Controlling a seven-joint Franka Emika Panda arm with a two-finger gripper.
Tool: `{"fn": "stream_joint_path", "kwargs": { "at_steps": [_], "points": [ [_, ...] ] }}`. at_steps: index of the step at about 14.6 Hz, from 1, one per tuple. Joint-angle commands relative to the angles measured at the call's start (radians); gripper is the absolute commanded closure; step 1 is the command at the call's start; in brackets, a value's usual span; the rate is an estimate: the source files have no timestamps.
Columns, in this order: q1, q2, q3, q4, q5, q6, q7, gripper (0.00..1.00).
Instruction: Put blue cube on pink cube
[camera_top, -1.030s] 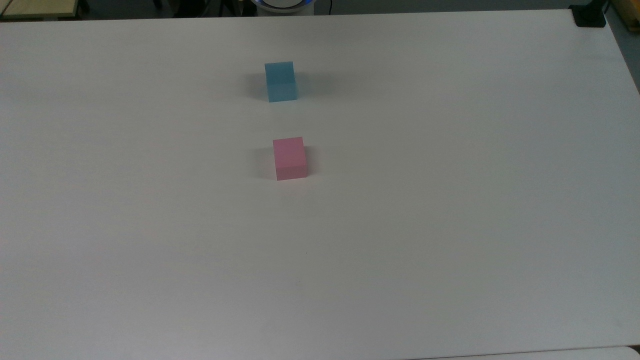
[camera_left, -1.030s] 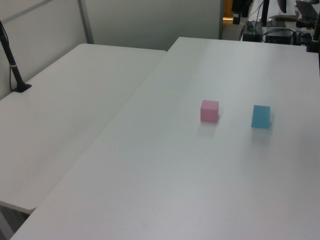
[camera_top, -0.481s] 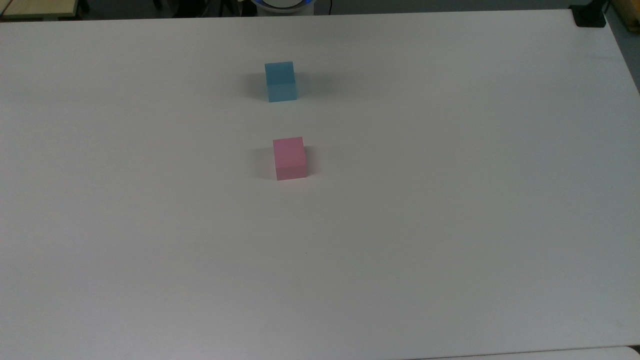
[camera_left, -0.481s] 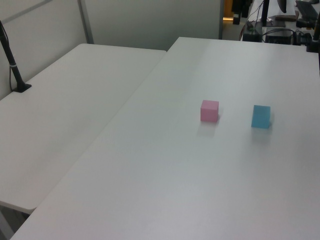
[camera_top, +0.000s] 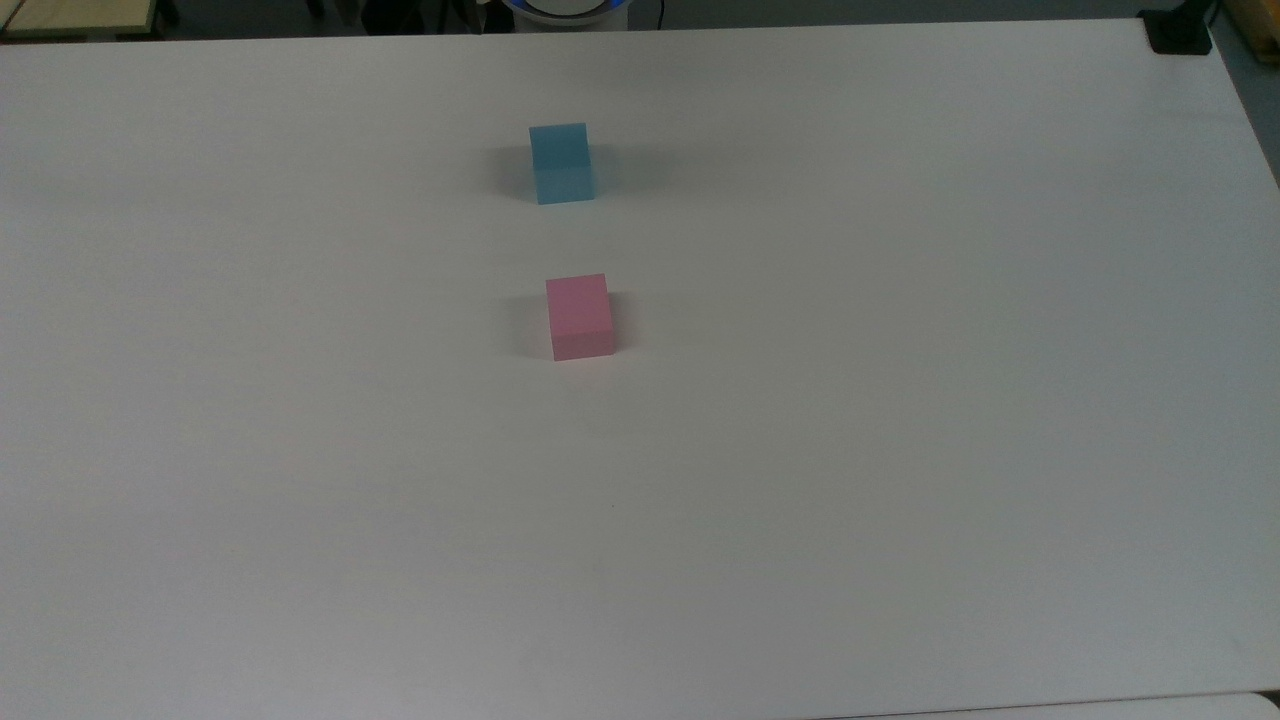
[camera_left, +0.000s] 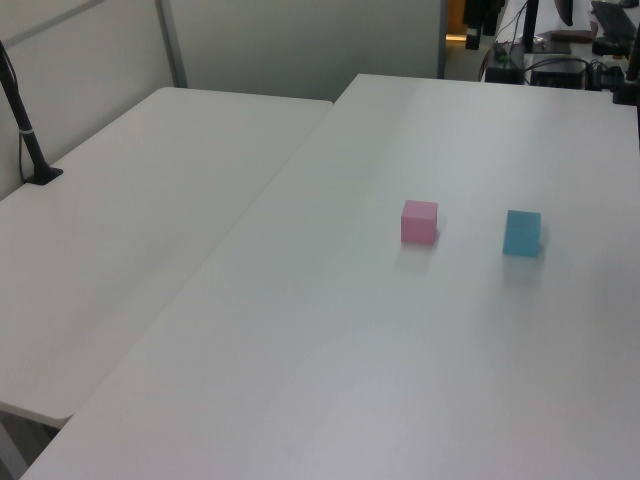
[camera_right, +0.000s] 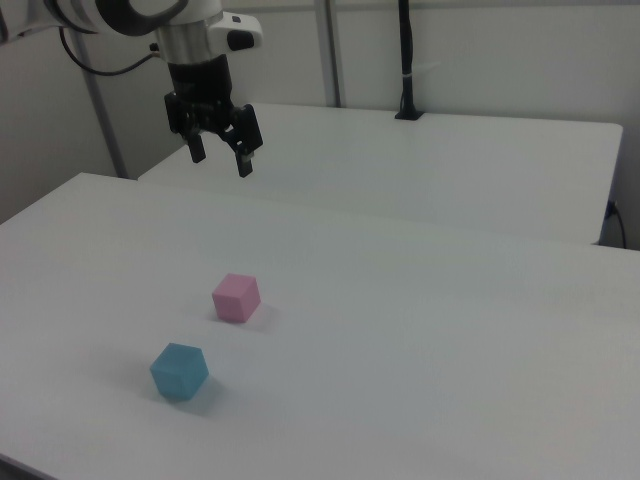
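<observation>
Blue cube (camera_right: 180, 371) sits nearest in the right view, flat on the white table (camera_right: 420, 340), turned so one corner faces forward. Just beyond it, apart and not touching, rests the pink cube (camera_right: 236, 297). In the top view the blue cube (camera_top: 561, 163) lies toward the upper edge and the pink cube (camera_top: 580, 316) sits below it, almost in line. In the left view the pink cube (camera_left: 419, 221) stands to the left of the blue cube (camera_left: 522, 232), with bare table (camera_left: 330, 360) all round them. Farther back in the right view, the gripper (camera_right: 222, 157) hangs high above the table, well away from both cubes, its black fingers (camera_right: 243, 160) pointing down and seemingly spread apart with nothing between them. Behind it stands a second white table (camera_right: 450, 165).
</observation>
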Motion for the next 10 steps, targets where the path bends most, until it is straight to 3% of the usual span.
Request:
{"fn": "stream_joint_path", "kwargs": {
  "at_steps": [1,6,10],
  "points": [
    [0.004,-0.029,-0.002,-0.029,-0.005,0.011,0.002,0.00],
    [-0.005,-0.210,0.001,-0.286,-0.002,-0.032,-0.154,0.00],
    [-0.013,-0.296,0.073,-0.485,-0.001,0.024,-0.173,0.00]
  ]
}}
